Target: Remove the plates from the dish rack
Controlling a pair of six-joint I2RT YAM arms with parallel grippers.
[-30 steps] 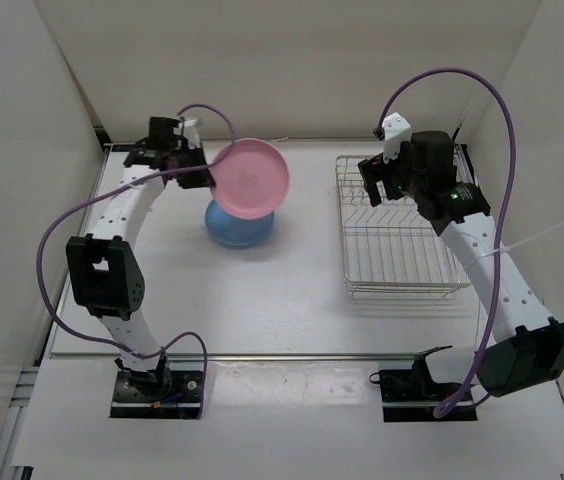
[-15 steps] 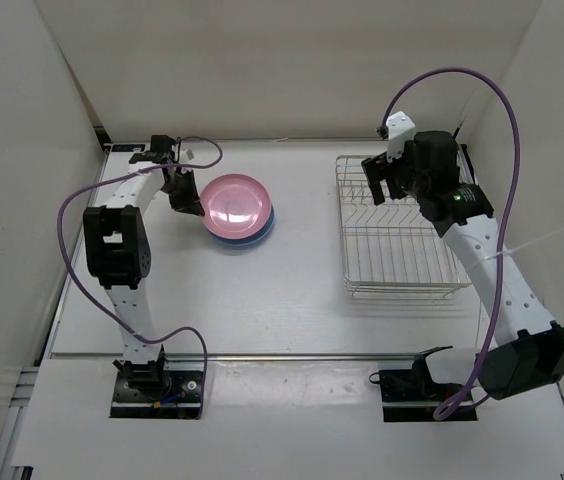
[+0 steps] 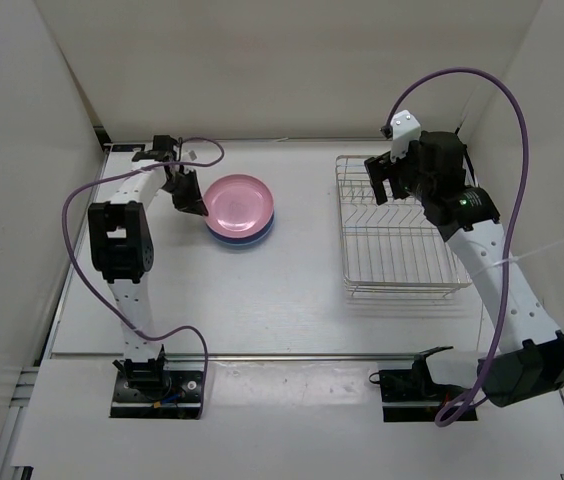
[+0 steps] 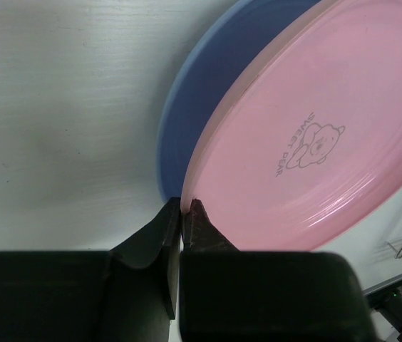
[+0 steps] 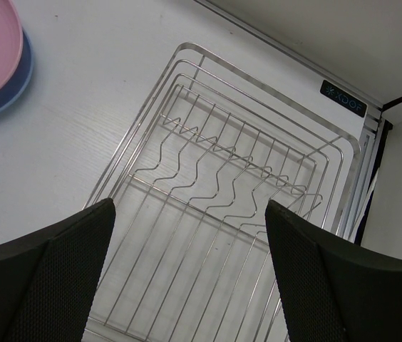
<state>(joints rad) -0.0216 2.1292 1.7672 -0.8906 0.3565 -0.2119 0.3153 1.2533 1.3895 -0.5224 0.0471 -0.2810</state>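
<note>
Left gripper (image 3: 198, 206) pinches the left rim of the pink plate (image 3: 240, 203), stacked on the blue plate (image 3: 242, 239) to its right; right gripper (image 3: 390, 185) hangs open above the dish rack (image 3: 402, 262).

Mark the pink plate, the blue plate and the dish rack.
pink plate (image 3: 239, 202): top external view, middle of its face.
blue plate (image 4: 201, 107): left wrist view, exposed rim showing from under the pink plate.
dish rack (image 3: 399, 240): top external view, bare grid base.

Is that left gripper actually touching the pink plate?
Touching. The left wrist view shows the left gripper pinching the rim of the round pink plastic plate, with no gap.
</note>
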